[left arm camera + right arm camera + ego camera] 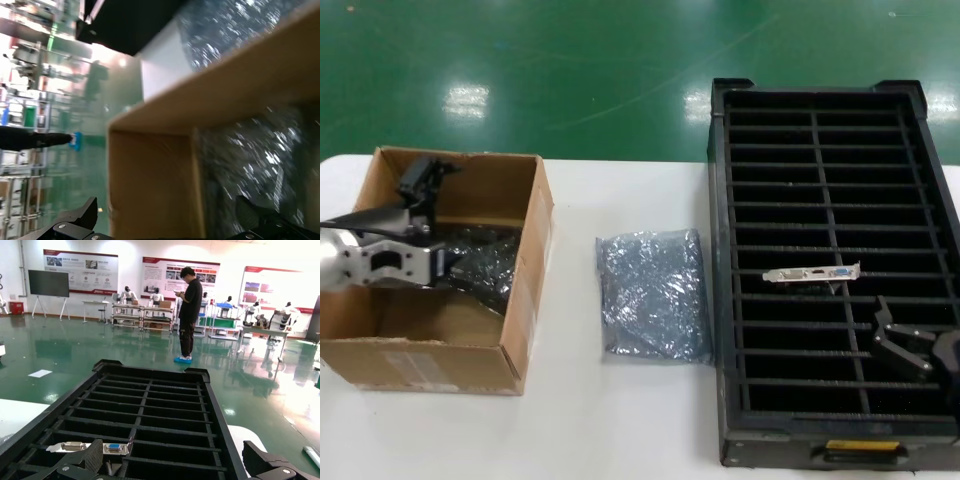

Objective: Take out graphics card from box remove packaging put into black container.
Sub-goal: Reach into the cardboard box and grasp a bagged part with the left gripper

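The head view shows 1 box (470,345) on the left of the white table (580,420), 1 crate (740,300) on the right, and 1 flat silver bag (652,294) lying between them, apart from both. 1 card (812,273) stands in a slot of the crate's left column, about midway along, its silver bracket uppermost with 3 ports showing. The left gripper (445,262) reaches into the box over a 2nd bagged item (485,262) lying inside; from here I cannot tell how far its fingers are spread. The right gripper (900,345) hovers over the crate's right column, just nearer the robot than the card, its 2 fingers spread wide and holding nothing. 1 yellow label (862,446) sits on the crate's near end. The left wrist view shows the box wall (150,185), the shiny bagged item (260,160) inside, and 2 dark fingertips (80,217) set far apart, 1 outside the wall and 1 inside, so that gripper is wide. The right wrist view shows the crate (150,405), the card's bracket (95,446) close by, and 2 fingertips (90,455) well apart; 1 person (190,315) stands on the green floor (75,350) beyond
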You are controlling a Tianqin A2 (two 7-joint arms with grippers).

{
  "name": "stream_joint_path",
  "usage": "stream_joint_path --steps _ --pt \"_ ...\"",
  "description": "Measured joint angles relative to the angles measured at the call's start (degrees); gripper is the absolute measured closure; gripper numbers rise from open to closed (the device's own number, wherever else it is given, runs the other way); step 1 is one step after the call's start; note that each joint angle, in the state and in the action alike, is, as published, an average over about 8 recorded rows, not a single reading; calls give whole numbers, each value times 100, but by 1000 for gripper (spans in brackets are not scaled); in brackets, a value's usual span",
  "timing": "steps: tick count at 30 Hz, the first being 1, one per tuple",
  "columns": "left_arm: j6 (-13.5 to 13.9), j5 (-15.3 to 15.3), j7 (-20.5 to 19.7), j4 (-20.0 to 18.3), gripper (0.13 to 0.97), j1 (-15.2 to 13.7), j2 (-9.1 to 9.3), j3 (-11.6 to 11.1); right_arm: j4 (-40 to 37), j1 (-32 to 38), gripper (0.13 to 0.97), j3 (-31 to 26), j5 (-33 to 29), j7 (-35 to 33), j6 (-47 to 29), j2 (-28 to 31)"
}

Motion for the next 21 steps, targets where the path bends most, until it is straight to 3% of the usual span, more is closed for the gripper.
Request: stream_joint_path --steps 7,21 --pt "41 229 -163 142 132 -111 -112 423 0 0 129 0 0 0 0 0" --pt "80 385 230 174 132 -3 14 877 0 0 129 0 0 0 0 0"
